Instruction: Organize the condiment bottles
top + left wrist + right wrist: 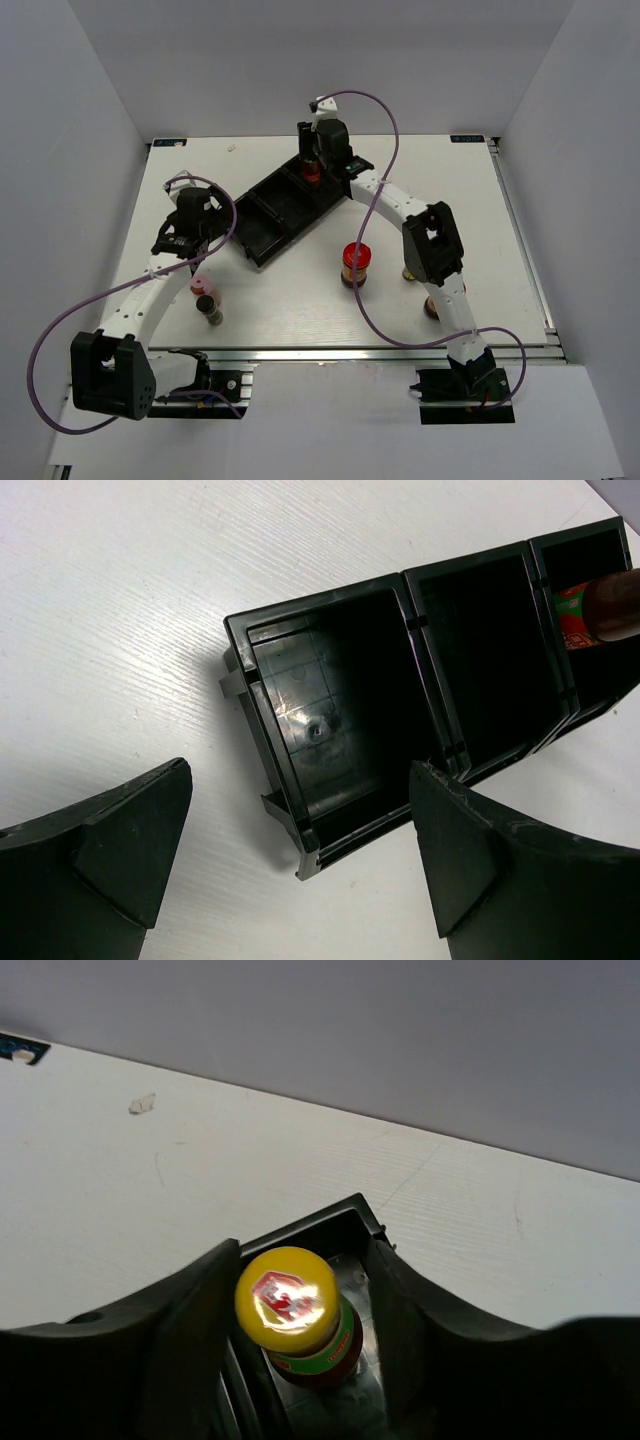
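The black tray (262, 222) lies diagonally at mid-table. My right gripper (312, 168) is over its far compartment, open around a slim yellow-capped bottle (290, 1295) that stands inside it between the fingers (205, 1300). My right gripper (303, 1260) straddles that bottle, whose label also shows in the left wrist view (575, 615). My left gripper (200, 245) is open and empty just off the tray's near end (330, 720); its jaws stand wide apart (300, 770). A red-lidded jar (356, 262), a pink-capped bottle (198, 288) and a dark-capped bottle (210, 310) stand on the table.
Two more bottles (410, 272) (432, 308) stand partly hidden behind my right arm. The tray's near and middle compartments hold nothing. White walls close in the table at the back and sides. A metal rail runs along the front edge (380, 350).
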